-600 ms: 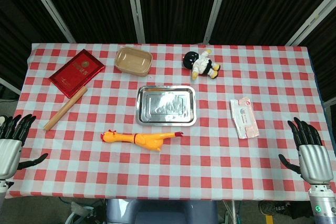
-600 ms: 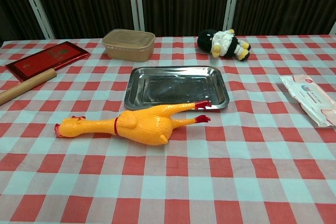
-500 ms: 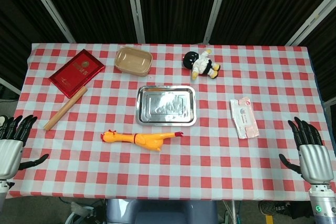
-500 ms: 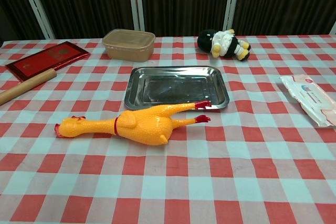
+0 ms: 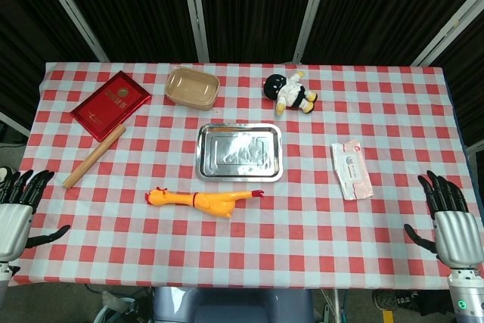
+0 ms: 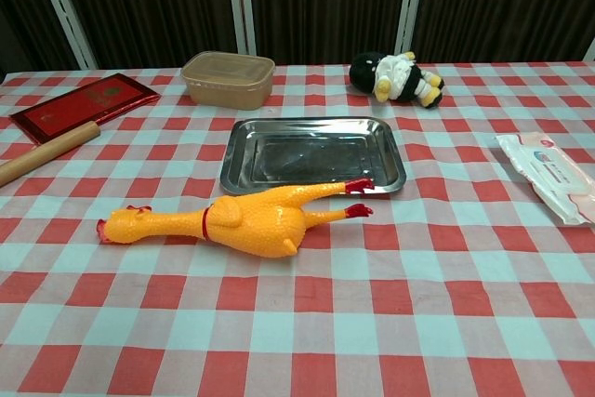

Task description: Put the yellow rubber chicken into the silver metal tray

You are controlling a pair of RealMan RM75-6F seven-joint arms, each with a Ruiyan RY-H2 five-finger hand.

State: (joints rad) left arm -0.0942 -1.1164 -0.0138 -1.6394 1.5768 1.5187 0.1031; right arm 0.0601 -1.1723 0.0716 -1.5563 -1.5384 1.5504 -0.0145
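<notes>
I'm looking down at the desk (image 5: 318,209) and both of my hands are hanging off its near corners — my left hand (image 5: 15,213) at the near-left corner, my right hand (image 5: 452,225) at the near-right one, fingers spread wide on both, holding nothing. Neither one is showing in the chest view.

The yellow rubber chicken (image 6: 232,218) is lying on its side on the checked cloth, toward the near edge and a little left of centre, head pointing at the left edge. Its red feet are reaching right up to the near rim of the silver metal tray (image 6: 395,160) — touching or just short of it, I can't tell which. The tray itself is sitting bare in the middle of the desk.

Nothing is started yet, I'm judging. What's worrying me: the chicken looks soft and long, so pinching it by the thin neck may be letting the body droop and drag. And with the feet so close to that rim, a low lift could be catching the lip and shoving the light tray toward the far edge — or leaving the legs hanging over the side.
</notes>
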